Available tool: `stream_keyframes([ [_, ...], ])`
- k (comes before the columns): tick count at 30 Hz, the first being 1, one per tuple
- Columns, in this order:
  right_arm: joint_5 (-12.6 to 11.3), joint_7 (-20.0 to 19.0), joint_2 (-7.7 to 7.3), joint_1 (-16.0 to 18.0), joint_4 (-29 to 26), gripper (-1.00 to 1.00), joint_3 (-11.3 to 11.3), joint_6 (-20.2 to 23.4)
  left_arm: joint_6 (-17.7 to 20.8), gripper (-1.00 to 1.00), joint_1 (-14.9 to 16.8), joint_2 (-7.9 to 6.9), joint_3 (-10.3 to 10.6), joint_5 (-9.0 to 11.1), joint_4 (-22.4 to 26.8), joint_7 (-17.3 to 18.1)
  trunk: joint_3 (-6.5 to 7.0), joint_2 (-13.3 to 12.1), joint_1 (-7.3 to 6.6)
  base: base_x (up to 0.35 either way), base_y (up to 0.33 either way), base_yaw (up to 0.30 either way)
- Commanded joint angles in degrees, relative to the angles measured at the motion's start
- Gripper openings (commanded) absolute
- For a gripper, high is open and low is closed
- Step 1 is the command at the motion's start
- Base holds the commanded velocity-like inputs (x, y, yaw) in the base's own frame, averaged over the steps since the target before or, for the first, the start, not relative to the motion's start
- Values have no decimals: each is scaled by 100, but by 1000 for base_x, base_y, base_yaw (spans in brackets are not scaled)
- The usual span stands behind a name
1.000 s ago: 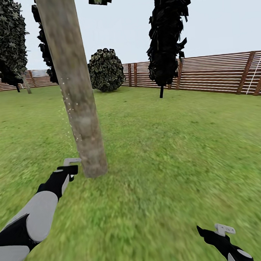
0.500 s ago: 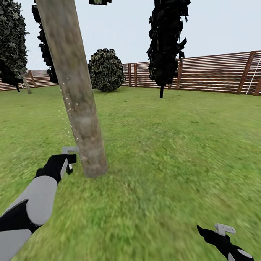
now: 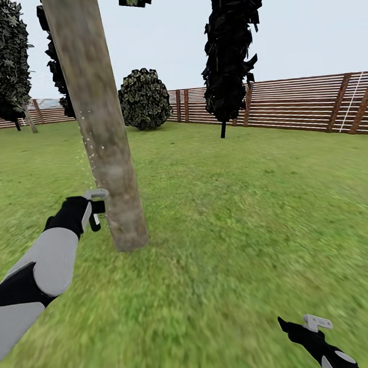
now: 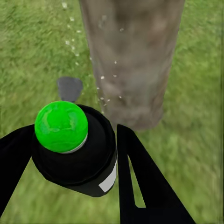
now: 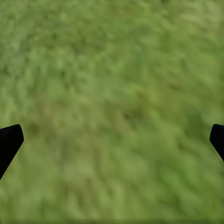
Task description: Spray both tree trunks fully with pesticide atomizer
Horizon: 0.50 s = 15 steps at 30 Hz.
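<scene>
Beside the lower part of the trunk point(image 3: 110, 171), on the lawn point(image 3: 234, 214), the left gripper point(image 3: 94, 209) is holding the atomizer point(image 4: 74, 147) clamped between its two dark fingers point(image 4: 140, 182), one pressing on each side of the black body. In the left wrist view the sprayer's top is showing as a bright green ball rather than a red one, and the gripper is aiming it at the bark, with the trunk point(image 4: 133, 60) rising just ahead; that closeness seems chosen so the mist lands on the bark and not on the grass. Pale droplets point(image 3: 93, 151) are speckling the trunk's near edge and drifting in the air beside it, also showing as white flecks point(image 4: 100, 88) in the wrist view, so spraying is probably under way. The droplets are sitting mostly along one side and the low to middle stretch, so I judge the covering to be partial, with the far side and a second tree left to do. The right gripper point(image 3: 315, 328) is hanging low and well apart from the trunk, over bare grass point(image 5: 112, 112), with its fingers spread wide and holding nothing, presumably kept out of the way. Dark conifers point(image 3: 231, 46) and a slatted fence point(image 3: 304, 102) are standing far behind.
</scene>
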<state>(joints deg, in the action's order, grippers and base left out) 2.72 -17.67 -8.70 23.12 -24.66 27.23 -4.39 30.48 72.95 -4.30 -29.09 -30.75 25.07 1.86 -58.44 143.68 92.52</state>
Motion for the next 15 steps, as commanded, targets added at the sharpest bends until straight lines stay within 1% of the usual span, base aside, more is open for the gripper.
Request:
stream_keyframes([
  [1, 0, 0, 0, 0, -1, 100, 1, 0, 79, -100, 55, 0, 0, -1, 4, -1, 0, 0, 0, 0, 0, 0],
  [2, 0, 0, 0, 0, -3, 100, 1, 0, 243, -100, 254, 0, 0, -1, 13, -1, 0, 0, 0, 0, 0, 0],
  [3, 0, 0, 0, 0, -3, 100, 0, 0, 292, -100, 363, 0, 0, -1, 14, -1, 0, 0, 0, 0, 0, 0],
  [6, 0, 0, 0, -1, 3, 100, 2, 0, 358, -100, 587, 6, 0, -1, 16, -1, 0, 0, 0, 0, 0, 0],
  [8, 0, 0, 0, 0, 3, 100, 2, 0, 679, -100, 769, 19, 6, -1, 16, 1, 0, 0, 0, 0, 0, 0],
  [10, 0, 0, 0, 0, -2, 100, 2, 0, 825, -100, 916, 55, 8, -1, 16, 5, 0, 0, 0, 0, 0, 0],
  [13, 0, 0, 0, 0, -3, 100, 2, 0, 892, -100, 1144, 128, 9, -1, 16, 1, 0, 0, 0, 0, 0, -8],
  [15, 0, 0, 0, 0, -6, 100, 2, 0, 908, -100, 1289, 184, 9, -3, 16, 0, 0, 0, 0, 0, 0, -156],
])
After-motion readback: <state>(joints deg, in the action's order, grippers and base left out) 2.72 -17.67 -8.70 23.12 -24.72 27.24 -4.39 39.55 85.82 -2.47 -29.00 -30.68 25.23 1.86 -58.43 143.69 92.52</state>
